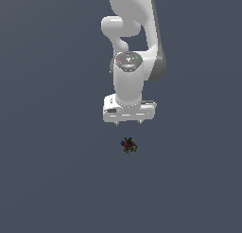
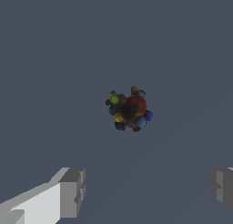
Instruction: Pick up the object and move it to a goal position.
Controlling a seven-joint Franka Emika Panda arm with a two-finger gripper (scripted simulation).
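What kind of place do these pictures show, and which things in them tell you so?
Most likely a simulated test scene, not a real room. The ground is one flat grey-blue surface without walls or furniture. Only a smooth white robot arm, its open pincer, and a tiny multicoloured lump appear.

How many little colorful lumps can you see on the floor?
1. The colorful lump lies on the plain gray floor, just in front of the white gripper, not touching it. In the wrist view it sits alone beyond the open fingers. Nothing seems hidden.
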